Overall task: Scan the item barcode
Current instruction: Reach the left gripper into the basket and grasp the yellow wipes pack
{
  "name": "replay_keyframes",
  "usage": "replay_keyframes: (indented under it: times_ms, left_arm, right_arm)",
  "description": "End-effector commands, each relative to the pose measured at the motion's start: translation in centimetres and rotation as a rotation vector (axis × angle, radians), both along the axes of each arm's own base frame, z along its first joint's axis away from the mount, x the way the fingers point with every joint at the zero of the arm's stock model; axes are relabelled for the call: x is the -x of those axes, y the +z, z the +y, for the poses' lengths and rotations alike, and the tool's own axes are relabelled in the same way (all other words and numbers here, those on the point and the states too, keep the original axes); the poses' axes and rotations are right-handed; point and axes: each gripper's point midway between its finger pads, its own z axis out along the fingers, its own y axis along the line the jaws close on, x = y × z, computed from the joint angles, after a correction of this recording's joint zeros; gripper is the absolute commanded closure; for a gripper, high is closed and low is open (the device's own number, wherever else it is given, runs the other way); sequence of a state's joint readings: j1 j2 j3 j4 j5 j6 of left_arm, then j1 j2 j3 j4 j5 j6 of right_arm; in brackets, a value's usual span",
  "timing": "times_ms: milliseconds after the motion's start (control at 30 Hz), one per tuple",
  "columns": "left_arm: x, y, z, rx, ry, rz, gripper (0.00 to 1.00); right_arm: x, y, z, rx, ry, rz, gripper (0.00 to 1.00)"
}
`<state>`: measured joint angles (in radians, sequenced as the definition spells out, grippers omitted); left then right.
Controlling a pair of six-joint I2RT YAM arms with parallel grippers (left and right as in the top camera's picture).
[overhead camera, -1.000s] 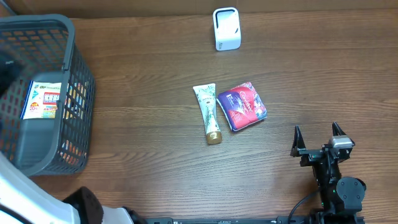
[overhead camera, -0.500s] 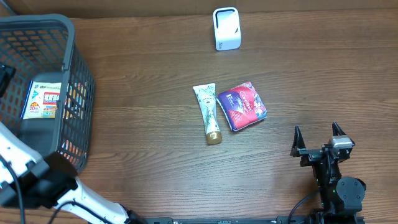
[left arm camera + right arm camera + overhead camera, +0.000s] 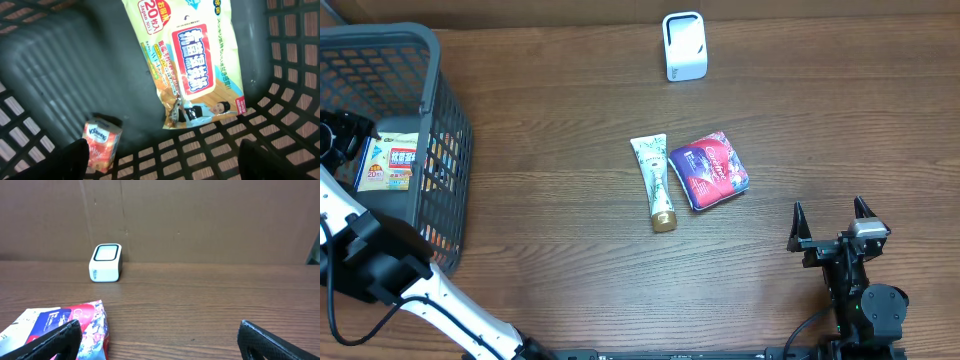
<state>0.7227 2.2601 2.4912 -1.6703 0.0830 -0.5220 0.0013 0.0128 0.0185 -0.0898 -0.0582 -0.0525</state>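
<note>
left pincer (image 3: 162, 156) spread over wipes pack (image 3: 192, 60) in basket (image 3: 448, 170) | right pincer (image 3: 159, 331) spread

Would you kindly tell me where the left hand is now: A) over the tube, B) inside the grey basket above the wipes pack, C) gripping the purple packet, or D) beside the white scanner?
B: the left hand is down in the basket, its wrist view showing the wipes pack below.

A basket (image 3: 450, 170) at the desk's (image 3: 560, 210) left holds a wipes pack (image 3: 390, 163) and a tissue pack (image 3: 102, 146); mid-desk a tube (image 3: 655, 182) lies just left of a pouch (image 3: 710, 171), the scanner (image 3: 683, 45) far behind them
</note>
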Motion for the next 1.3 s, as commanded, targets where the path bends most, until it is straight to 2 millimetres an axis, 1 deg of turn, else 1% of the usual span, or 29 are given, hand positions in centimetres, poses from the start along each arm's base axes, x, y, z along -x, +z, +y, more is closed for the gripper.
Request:
replay_keyframes:
  times_ms: [0, 167, 267, 433, 533, 733, 900, 1033, 1267]
  left_arm:
    - [-1.0, -1.2, -0.5, 0.023, -0.018, 0.005, 0.13]
    - [-2.8, -2.4, -1.1, 0.013, -0.094, 0.0, 0.13]
    - [-3.5, -3.1, -1.7, 0.006, -0.135, 0.015, 0.1]
    - [-4.4, -3.3, -2.1, -0.017, -0.149, 0.014, 0.08]
    - [-4.5, -3.3, -2.1, -0.024, -0.152, 0.019, 0.09]
    - [-3.3, -4.1, -1.6, -0.048, -0.14, 0.093, 0.1]
    - [-3.0, -6.0, -2.0, -0.019, -0.143, 0.124, 0.11]
    - [-2.9, -8.0, -2.4, 0.008, -0.149, 0.147, 0.11]
    - [-3.3, -11.0, -3.1, 0.016, -0.177, 0.161, 0.13]
  right_arm:
    - [0.0, -0.1, -0.3, 0.005, -0.015, -0.007, 0.0]
    - [0.0, -0.1, -0.3, 0.004, -0.015, -0.007, 0.0]
    - [0.0, -0.1, -0.3, 0.005, -0.015, -0.007, 0.0]
    - [0.0, -0.1, -0.3, 0.005, -0.015, -0.007, 0.0]
    - [0.0, -0.1, -0.3, 0.004, -0.015, -0.007, 0.0]
    - [0.0, -0.1, -0.3, 0.005, -0.015, -0.007, 0.0]
    - [0.0, -0.1, -0.3, 0.004, -0.015, -0.007, 0.0]
    - [0.0, -0.1, -0.3, 0.004, -0.015, -0.007, 0.0]
    - [0.0, -0.1, -0.3, 0.005, -0.015, -0.007, 0.0]
